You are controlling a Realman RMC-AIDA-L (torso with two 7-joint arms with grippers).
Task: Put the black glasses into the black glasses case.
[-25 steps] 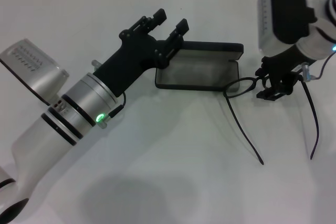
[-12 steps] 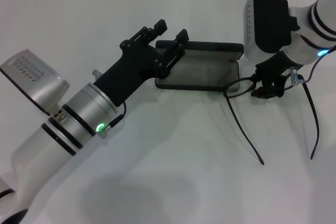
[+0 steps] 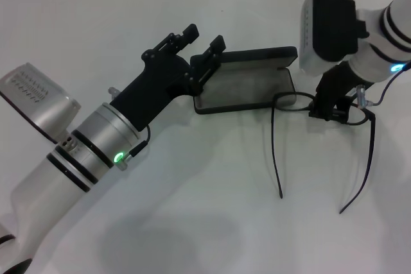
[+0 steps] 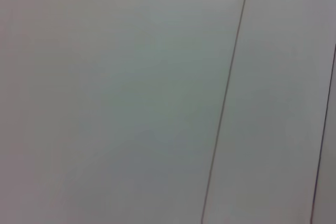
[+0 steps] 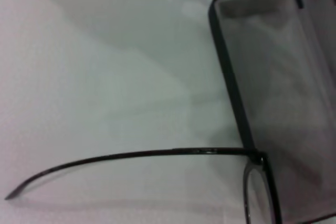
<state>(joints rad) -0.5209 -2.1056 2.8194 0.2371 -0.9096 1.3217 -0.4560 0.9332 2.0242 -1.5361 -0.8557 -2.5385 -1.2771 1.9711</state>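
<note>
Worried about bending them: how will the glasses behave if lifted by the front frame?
The glasses look thin-framed, so probably light and somewhat fragile. Their long slim temple arms lie spread open on the table, so they would likely dangle or swing. The right gripper is at the frame beside the open case.

Left fingers (image 3: 200,38) spread, right gripper (image 3: 335,112) lowered.
</note>
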